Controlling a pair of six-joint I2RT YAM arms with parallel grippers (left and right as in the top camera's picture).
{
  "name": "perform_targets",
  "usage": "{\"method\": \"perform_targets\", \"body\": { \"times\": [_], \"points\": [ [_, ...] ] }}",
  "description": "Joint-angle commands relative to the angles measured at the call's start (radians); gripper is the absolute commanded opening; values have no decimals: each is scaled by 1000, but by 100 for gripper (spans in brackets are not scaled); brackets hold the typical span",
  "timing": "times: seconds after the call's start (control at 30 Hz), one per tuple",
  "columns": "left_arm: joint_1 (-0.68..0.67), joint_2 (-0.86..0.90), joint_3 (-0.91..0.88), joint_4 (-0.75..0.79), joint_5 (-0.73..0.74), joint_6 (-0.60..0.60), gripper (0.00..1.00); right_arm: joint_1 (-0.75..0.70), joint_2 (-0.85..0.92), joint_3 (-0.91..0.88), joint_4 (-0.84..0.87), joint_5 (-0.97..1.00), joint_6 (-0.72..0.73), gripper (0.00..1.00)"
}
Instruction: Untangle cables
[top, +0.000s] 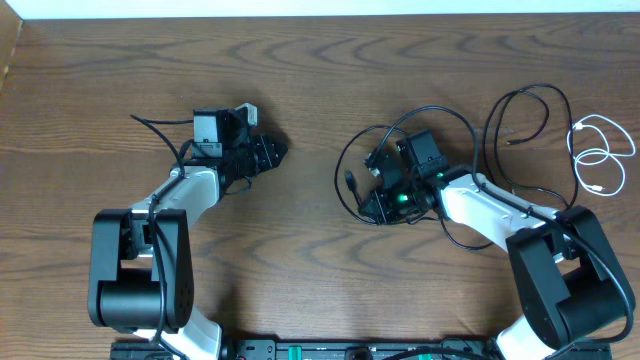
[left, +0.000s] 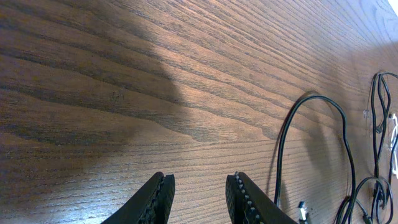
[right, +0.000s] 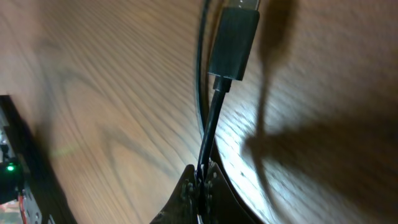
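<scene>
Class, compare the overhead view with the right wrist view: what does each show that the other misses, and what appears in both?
Only the overhead view shows the left gripper over bare wood and the white cable coiled apart on the right side. Only the right wrist view makes plain that the right gripper is shut on a black cable near its plug. Both show that black cable and the wooden table.
</scene>
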Motion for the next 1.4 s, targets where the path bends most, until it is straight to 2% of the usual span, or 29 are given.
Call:
{"method": "perform_targets", "body": {
  "times": [0.0,0.23,0.37,0.4,0.5,0.53,0.63,0.77,0.87,1.07,1.3,1.37],
  "points": [
    [-6,-6,-4,0,16,5,34,11,7,-4,69,-26,56,1],
    [-6,-6,-4,0,16,5,34,82,7,-4,261,295,334,1],
    [-6,-6,-4,0,16,5,34,134,7,-4,288,427,452,5],
    [-6,-6,-4,0,16,5,34,151,8,-4,289,470,467,12],
    [-6,-6,-4,0,16,5,34,207,11,-4,293,611,505,49],
    [-6,-6,-4,0,16,5,34,225,13,-4,298,654,505,56],
    [-6,-6,-4,0,16,5,34,279,17,-4,309,779,505,65],
    [-6,-6,-4,0,16,5,34,326,25,-4,321,906,527,66],
    [-6,-6,-4,0,16,5,34,349,53,-4,345,972,526,64],
    [-6,-6,-4,0,16,5,34,355,145,-4,397,964,526,57],
    [-6,-6,-4,0,16,5,34,367,196,-4,382,958,526,27],
    [-6,-6,-4,0,16,5,34,367,183,-4,370,951,526,4]
  ]
}}
